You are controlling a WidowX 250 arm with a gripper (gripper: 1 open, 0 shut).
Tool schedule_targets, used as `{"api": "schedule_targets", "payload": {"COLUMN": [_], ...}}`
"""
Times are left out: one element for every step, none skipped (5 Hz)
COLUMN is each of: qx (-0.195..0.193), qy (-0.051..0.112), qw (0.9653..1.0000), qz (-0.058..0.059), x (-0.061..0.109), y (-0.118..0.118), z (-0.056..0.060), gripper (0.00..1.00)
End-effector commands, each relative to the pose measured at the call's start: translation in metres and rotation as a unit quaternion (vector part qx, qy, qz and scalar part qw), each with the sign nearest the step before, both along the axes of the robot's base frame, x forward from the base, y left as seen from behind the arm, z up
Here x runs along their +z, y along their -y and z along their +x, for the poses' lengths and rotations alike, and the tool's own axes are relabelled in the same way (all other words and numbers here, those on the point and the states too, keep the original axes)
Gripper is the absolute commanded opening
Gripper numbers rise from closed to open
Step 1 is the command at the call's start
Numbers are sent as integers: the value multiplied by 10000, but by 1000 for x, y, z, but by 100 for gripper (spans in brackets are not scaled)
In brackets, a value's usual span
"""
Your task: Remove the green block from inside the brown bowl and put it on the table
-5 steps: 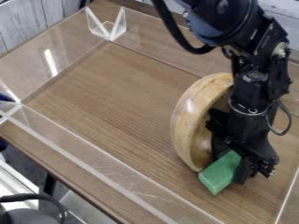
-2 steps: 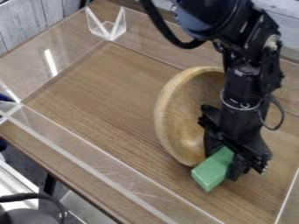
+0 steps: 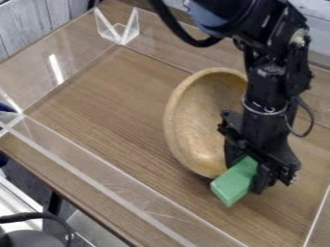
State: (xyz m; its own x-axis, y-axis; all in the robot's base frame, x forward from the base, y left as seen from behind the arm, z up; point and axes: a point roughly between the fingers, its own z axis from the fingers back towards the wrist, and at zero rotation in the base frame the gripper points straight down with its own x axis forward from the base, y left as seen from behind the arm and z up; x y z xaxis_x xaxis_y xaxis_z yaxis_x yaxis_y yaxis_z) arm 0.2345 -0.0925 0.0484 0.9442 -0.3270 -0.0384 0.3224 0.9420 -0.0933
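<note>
Green block (image 3: 237,181) seemingly clamped in fingers (image 3: 254,174) beside tilted brown bowl (image 3: 194,125); table (image 3: 103,106) open leftward.

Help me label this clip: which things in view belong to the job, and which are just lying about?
Job: gripper, shut on the green block; tilted brown bowl; table.
Lying about: clear acrylic walls; clear angled piece at the far corner.

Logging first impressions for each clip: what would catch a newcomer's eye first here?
Probably the round light-tan wooden bowl, tipped up on its edge at the right of the brown wood-grain table, its inside facing the camera. Right below it, the black gripper has its jaws closed on a small bright-green rectangular block at the bowl's lower rim.
</note>
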Motion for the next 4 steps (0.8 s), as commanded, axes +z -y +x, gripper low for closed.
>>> {"api": "schedule_targets", "payload": {"qx": [15, 25, 37, 46], "qy": [356, 370, 389, 404], "qw": [9993, 9993, 9992, 9991], "qz": [-98, -106, -111, -117], "x": [19, 21, 22, 24], "y": [1, 0, 0, -1], "z": [10, 10, 11, 11], "gripper": [0, 0, 0, 0]}}
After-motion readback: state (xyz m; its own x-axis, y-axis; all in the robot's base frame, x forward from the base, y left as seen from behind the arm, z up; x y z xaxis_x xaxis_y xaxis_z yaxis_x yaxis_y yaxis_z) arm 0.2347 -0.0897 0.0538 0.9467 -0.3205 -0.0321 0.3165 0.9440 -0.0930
